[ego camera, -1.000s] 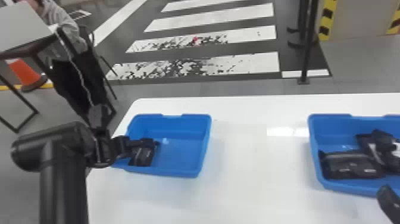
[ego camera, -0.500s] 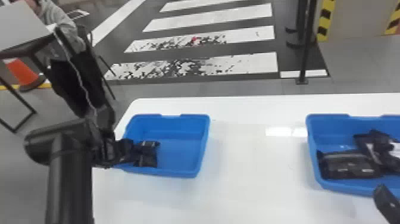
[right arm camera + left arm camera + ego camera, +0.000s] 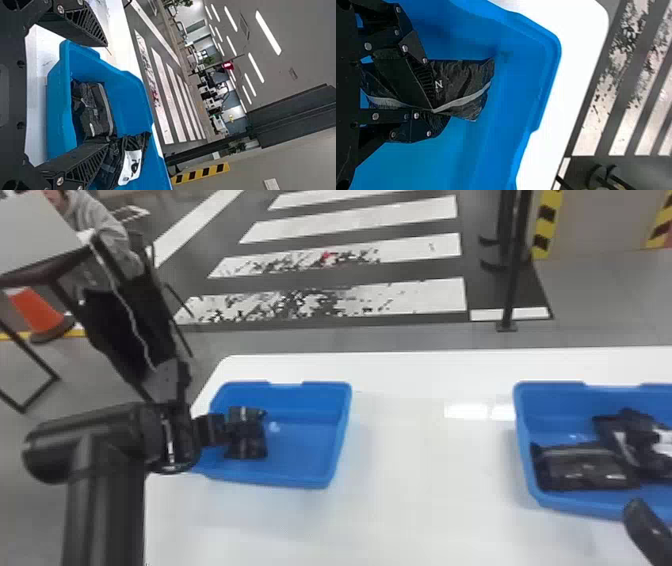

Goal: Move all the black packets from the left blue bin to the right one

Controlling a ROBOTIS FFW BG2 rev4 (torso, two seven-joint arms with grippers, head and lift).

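**One packet in the left gripper, at least two delivered**

You have the left gripper (image 3: 434,112) at the left side of the left blue bin (image 3: 270,481), its fingers closed around a black packet (image 3: 464,85) inside that bin. It looks like the last one to move, though the gripper may hide another. You need to lift it out and carry it across the tabletop (image 3: 425,495), right of the left bin.

Well apart to the left bin's right, the right blue bin (image 3: 575,504) holds at least two delivered packets (image 3: 585,467). Farther right of the left bin, your right gripper (image 3: 106,95) has its fingers spread. Most of the job seems done.
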